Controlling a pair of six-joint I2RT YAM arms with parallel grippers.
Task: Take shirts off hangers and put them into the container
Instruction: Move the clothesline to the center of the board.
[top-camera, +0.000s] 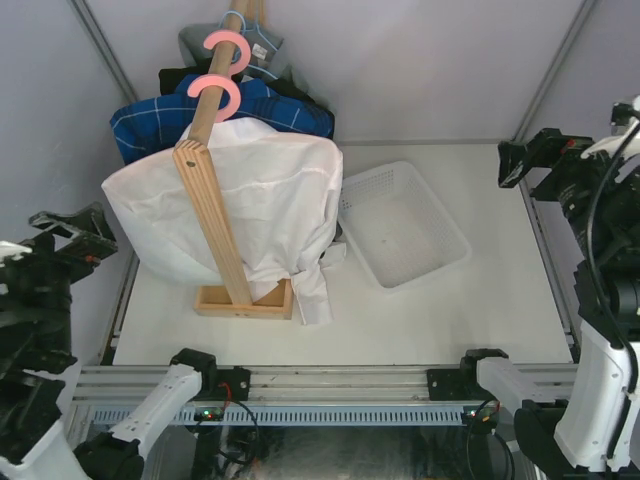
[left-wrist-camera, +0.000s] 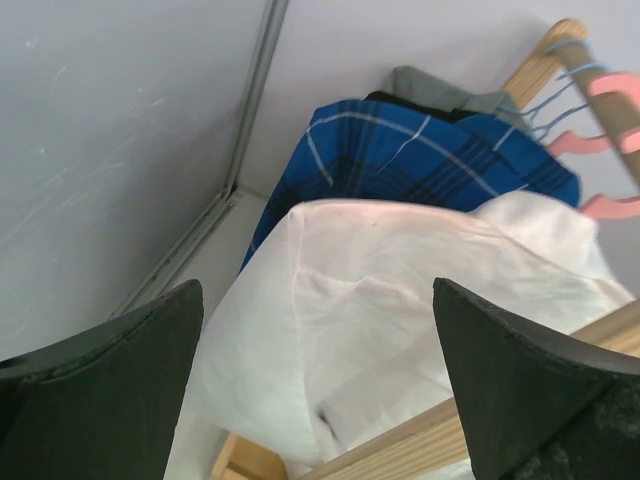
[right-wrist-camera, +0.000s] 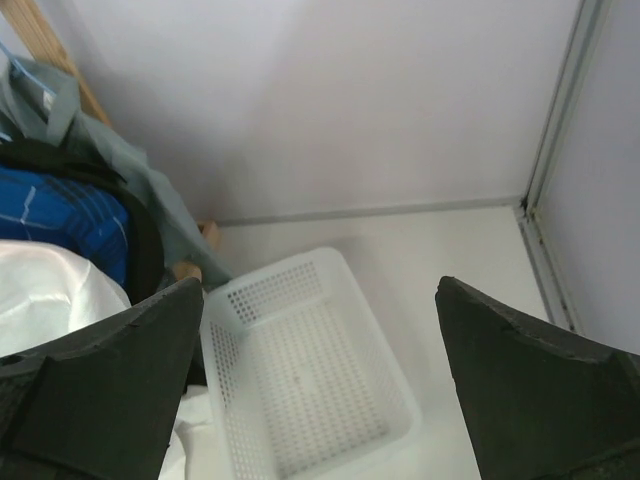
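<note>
Several shirts hang on a wooden rack at the left: a white shirt in front, then blue plaid, black and grey. Pink hanger hooks and light-blue wire hangers sit on the rail. The white perforated container rests to the right of the rack, only its own floor showing. My left gripper is open, left of the white shirt and apart from it. My right gripper is open, high at the right, looking down on the container.
The rack's wooden base stands on the white table, a white sleeve hanging down beside it. Grey walls with metal corner posts close in the back and sides. The arm bases and a rail line the near edge.
</note>
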